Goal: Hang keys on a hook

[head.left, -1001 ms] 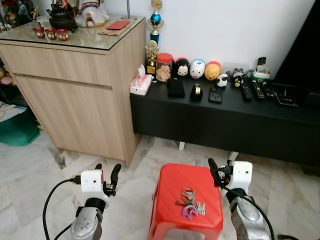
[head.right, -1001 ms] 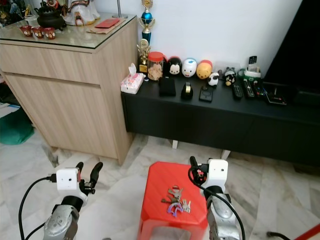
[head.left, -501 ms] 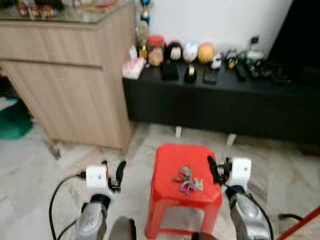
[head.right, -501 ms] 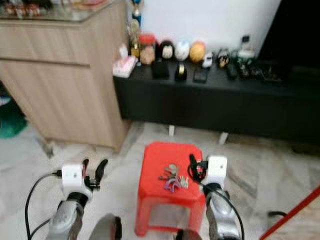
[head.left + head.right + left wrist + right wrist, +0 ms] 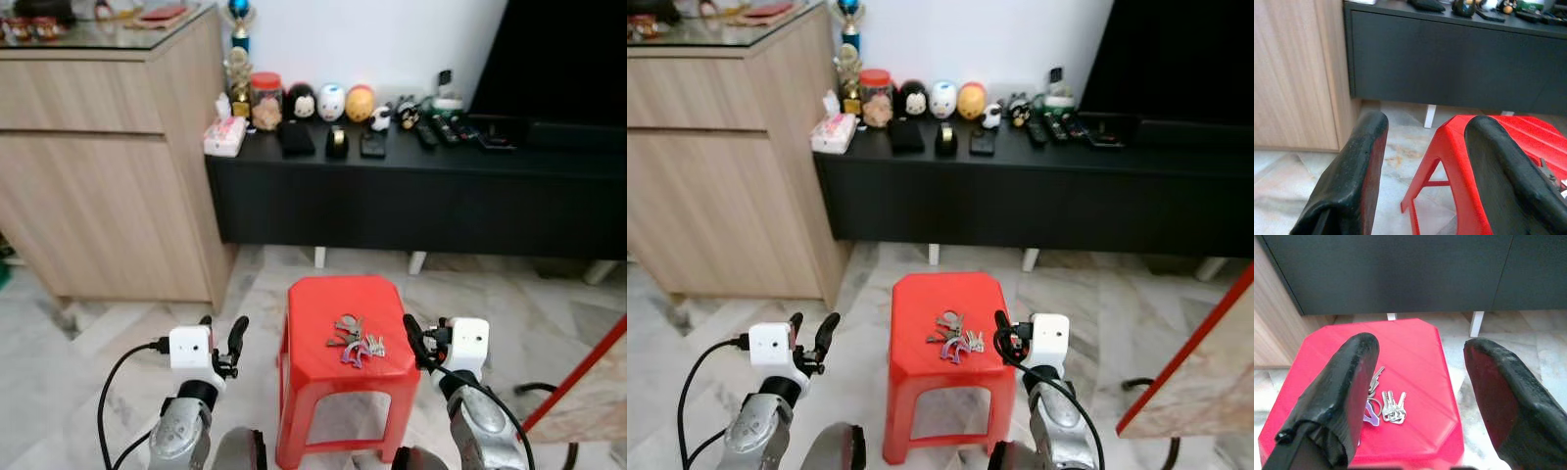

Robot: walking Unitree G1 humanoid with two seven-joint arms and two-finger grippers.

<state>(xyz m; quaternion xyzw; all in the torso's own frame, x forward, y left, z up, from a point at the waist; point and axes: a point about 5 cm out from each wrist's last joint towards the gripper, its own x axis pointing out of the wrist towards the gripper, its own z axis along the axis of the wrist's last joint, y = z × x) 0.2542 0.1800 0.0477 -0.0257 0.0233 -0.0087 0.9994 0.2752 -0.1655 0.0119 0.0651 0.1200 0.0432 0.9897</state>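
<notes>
Right wrist view: the right gripper point(image 5: 1420, 382) has its fingers spread wide and empty, aimed at the bunch of keys point(image 5: 1382, 404) lying low and left of frame centre on the red plastic stool point(image 5: 1415, 347). The left gripper point(image 5: 221, 345), also spread and empty, hovers farther off, left of the stool. I judge the right arm the nearer.

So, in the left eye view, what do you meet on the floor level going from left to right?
Left claw → red stool bearing the keys → right claw.
</notes>
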